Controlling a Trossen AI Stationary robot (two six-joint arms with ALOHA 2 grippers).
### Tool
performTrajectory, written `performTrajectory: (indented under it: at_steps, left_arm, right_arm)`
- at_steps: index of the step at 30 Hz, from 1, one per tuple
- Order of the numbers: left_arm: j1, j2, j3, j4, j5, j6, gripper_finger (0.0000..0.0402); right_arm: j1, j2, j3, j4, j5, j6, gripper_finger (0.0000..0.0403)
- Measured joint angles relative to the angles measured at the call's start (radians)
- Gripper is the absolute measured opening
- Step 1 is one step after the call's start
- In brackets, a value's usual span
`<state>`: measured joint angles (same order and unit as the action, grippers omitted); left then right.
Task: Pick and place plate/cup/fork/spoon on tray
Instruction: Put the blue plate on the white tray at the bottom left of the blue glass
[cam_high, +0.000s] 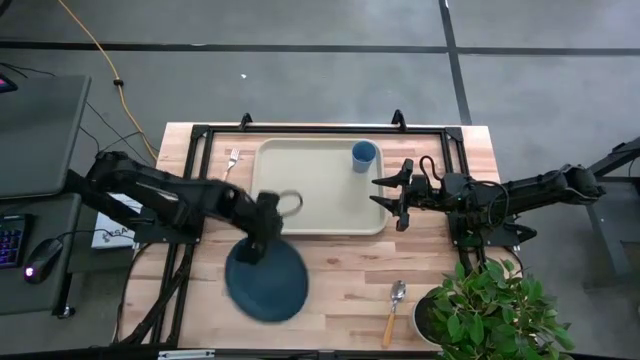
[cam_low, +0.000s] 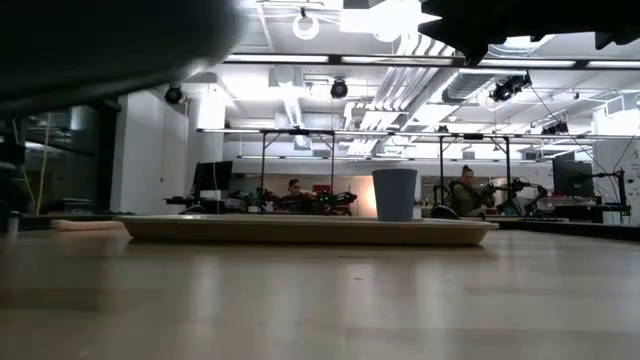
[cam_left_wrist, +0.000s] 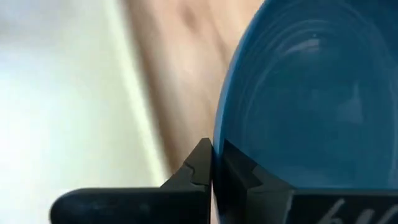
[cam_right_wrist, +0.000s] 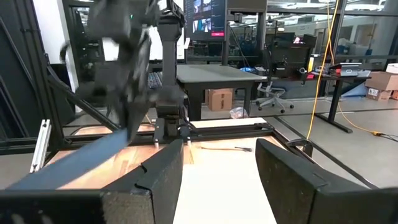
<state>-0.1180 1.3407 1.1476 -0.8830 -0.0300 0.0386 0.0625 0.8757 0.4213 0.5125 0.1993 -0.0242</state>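
The left gripper (cam_high: 262, 240) is closed on the rim of the round dark blue plate (cam_high: 268, 282), which hangs tilted above the wooden table (cam_high: 340, 290), just beside the near edge of the large cream-beige plastic tray (cam_high: 310, 215); to do this step well, I judge the plate must travel level over the tray rim and come down flat on the free part, away from the small light blue cup (cam_high: 363, 155) in the tray's far right corner. The left arm reaches across from its side, wrist bent down; the right gripper (cam_high: 392, 199) waits open at the tray's right edge. The orange-handled spoon (cam_high: 393, 310) lies near the plant (cam_high: 490, 310); the fork (cam_high: 232, 158) lies left of the tray.
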Motion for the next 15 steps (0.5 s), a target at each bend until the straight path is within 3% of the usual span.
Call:
performTrajectory:
  at_steps: [8,15]
  left_arm:
    - [0.24,-0.015,0.146,0.034,-0.225,-0.009,0.0]
    - [0.502,0.047,0.143,0.169,-0.178,-0.132,0.0]
  right_arm:
    - [0.0,0.0,0.0,-0.004,0.0,0.027,0.0193]
    - [0.0,0.0,0.0,-0.007,-0.001,0.046,0.0193]
